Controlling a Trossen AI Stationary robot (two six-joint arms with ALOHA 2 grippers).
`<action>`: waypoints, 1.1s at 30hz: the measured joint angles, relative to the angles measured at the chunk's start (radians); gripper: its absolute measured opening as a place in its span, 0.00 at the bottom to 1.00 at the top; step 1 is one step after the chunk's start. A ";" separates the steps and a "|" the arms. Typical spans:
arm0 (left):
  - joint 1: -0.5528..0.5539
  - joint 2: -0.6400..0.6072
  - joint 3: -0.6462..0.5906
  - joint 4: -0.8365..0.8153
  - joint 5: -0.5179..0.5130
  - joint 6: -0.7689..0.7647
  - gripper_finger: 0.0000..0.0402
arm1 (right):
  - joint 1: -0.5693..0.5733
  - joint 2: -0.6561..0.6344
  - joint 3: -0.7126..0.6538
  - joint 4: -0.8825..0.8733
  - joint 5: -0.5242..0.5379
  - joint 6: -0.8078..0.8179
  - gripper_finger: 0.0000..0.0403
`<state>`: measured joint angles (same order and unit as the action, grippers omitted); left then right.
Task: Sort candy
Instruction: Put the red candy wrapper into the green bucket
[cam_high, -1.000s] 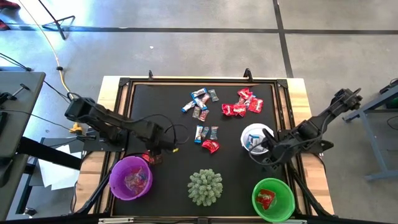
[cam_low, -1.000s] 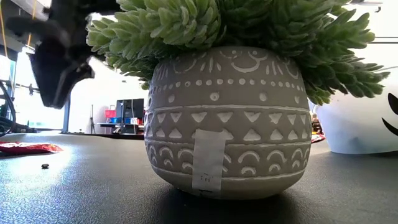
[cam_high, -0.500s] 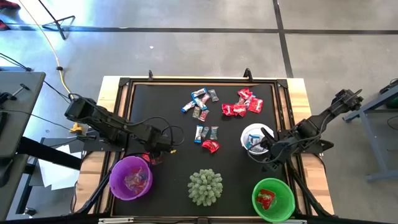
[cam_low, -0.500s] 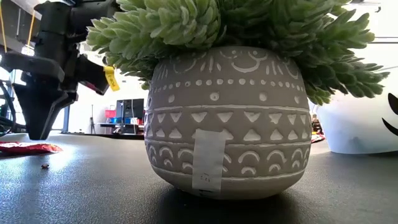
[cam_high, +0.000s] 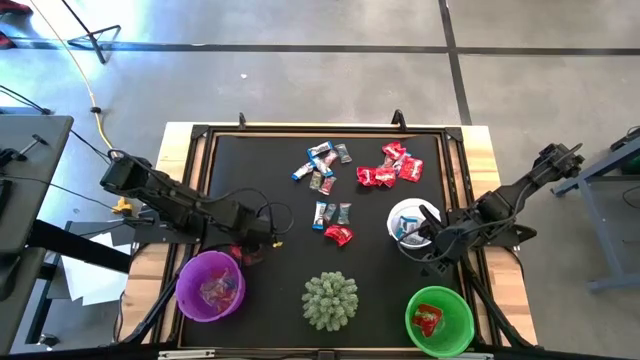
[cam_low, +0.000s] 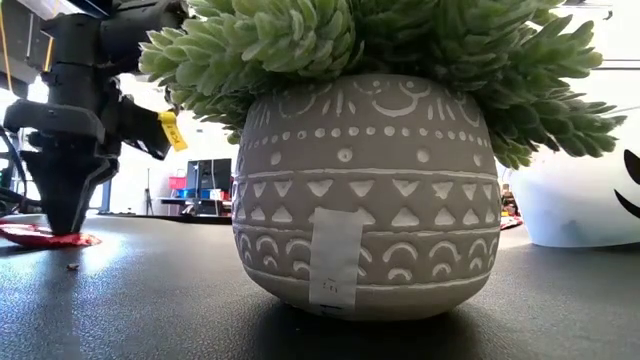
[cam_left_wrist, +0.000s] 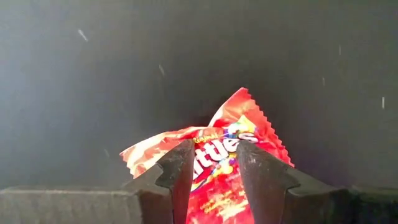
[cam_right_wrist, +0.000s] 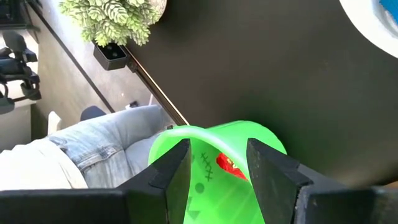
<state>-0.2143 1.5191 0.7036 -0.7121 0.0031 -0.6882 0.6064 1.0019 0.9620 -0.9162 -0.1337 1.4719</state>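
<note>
Left gripper (cam_left_wrist: 210, 180) has come down over the last second, fingers now spread astride a crinkly red candy (cam_left_wrist: 214, 165) lying on the matte black mat (cam_high: 270, 160) by the purple bowl (cam_high: 210, 285), so a pick is starting; right gripper (cam_right_wrist: 217, 168) is waiting spread, empty, just short of the glossy green bowl (cam_right_wrist: 205, 193); loose candy pile (cam_high: 345, 180) sits beyond

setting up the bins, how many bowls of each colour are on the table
purple bowl: 1
green bowl: 1
white bowl: 1
total: 3
</note>
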 joint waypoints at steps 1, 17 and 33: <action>0.009 0.000 0.000 0.017 -0.028 -0.002 0.29 | 0.000 0.000 0.000 0.000 0.000 0.000 0.37; 0.155 0.006 -0.003 0.114 -0.128 -0.017 0.20 | 0.000 0.000 0.000 0.000 -0.001 0.048 0.37; 0.176 -0.006 0.068 0.103 -0.090 -0.035 0.00 | 0.000 0.000 0.000 0.000 -0.001 0.049 0.37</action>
<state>-0.0380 1.5135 0.7718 -0.6095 -0.0867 -0.7233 0.6064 1.0019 0.9619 -0.9157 -0.1345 1.5211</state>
